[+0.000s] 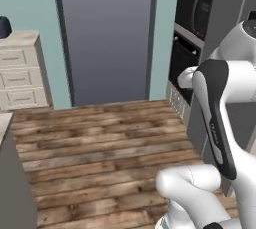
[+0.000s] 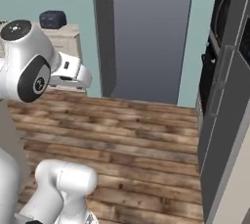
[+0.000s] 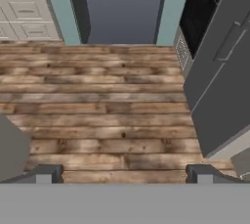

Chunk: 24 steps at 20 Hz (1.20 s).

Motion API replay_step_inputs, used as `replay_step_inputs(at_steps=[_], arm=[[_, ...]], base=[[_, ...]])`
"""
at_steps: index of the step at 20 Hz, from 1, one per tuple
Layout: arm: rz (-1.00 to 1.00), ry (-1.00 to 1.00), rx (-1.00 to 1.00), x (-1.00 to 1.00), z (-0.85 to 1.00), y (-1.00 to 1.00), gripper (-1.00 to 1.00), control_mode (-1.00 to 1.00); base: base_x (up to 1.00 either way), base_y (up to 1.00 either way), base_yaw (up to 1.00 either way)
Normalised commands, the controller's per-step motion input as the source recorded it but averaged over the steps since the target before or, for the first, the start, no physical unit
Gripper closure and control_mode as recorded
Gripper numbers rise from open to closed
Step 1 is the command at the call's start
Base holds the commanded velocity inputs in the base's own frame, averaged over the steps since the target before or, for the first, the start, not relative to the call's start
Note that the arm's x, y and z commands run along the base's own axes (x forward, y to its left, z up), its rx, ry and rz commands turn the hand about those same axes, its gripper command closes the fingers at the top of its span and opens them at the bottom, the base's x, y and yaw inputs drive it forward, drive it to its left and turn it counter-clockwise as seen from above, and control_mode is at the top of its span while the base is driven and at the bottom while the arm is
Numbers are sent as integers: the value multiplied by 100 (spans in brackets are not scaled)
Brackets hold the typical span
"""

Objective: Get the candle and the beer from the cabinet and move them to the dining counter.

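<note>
Seeing no candle or beer ahead, I judge nothing fetched yet, my end effector (image 3: 125, 173) wide apart and empty above the brown wooden plank floor (image 3: 97, 105) facing the grey doorway (image 3: 122, 8).

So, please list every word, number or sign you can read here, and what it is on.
None can be read.
The oven has a panel of small marks above its door, too small and blurred to read.
The drawers carry no text.
</note>
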Motion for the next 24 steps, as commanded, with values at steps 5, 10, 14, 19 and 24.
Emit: replay_step_inputs(at_steps=[5,10,14,19,24], arm=[[0,0,0,0,0,0,-100,100],[0,0,0,0,0,0,-100,100],[0,0,0,0,0,0,-100,100],[0,0,0,0,0,0,-100,100],[0,0,0,0,0,0,-100,100]], base=[[100,-65,3],[100,-48,4],[100,-8,7],[100,0,9],[100,-1,30]])
